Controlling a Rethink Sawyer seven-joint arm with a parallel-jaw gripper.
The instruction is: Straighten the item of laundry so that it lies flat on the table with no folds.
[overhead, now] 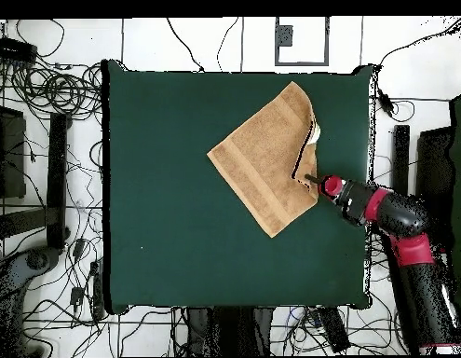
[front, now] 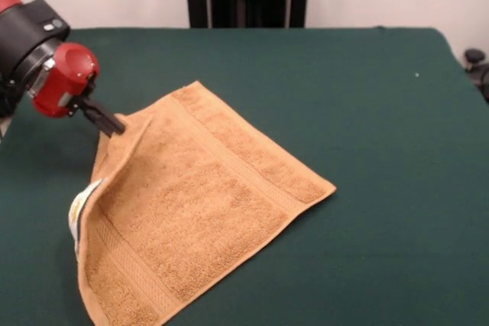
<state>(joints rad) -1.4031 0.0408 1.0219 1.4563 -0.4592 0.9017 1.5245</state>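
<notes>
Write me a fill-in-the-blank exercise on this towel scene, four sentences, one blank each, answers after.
1. The towel lies on a table topped with dark ____ cloth.
2. The gripper meets the towel at a raised ____.
3. Along that side, one edge is ____ over, so the towel is not flat.
4. The arm's casing behind the gripper is ____.

Answers: green; corner; folded; red

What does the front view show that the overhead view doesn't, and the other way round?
Only the front view shows how high the towel's raised left edge stands off the table. Only the overhead view shows the whole table outline, the arm's length, and cables on the floor. Both show the gripper at the towel's lifted corner and one fold remaining.
</notes>
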